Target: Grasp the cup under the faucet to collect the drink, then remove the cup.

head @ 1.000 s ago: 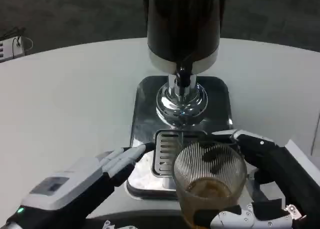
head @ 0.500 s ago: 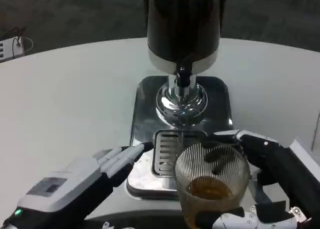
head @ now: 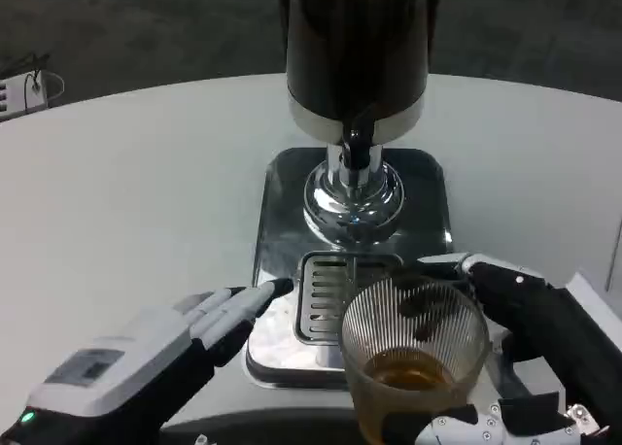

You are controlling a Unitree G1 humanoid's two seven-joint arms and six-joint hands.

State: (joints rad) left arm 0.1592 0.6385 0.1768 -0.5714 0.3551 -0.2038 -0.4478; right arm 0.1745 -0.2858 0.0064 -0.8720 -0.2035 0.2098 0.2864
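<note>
1. Dark floor in the background, and right in front of me a big round white bench [head: 126, 173] with a small white gadget [head: 19, 93] sitting at its far left edge.
2. Middle of the bench: the drink dispenser [head: 356, 47], dark body on a shiny chrome base [head: 282, 202], with the black faucet [head: 356, 144] poking down over the slotted drip grate [head: 326, 294].
3. The cup [head: 413, 353] is a ribbed clear glass with a bit of amber drink at the bottom. It's at the near edge of the base, closer to me than the faucet, not straight under it.
4. My right robot hand [head: 530, 367] is wrapped around the cup, with fingers at the far side of the rim and more down by the bottom.
5. My left robot hand [head: 194, 333] is released, fingers stretched out flat, tips just reaching the base's left edge beside the grate. Holding nothing.
</note>
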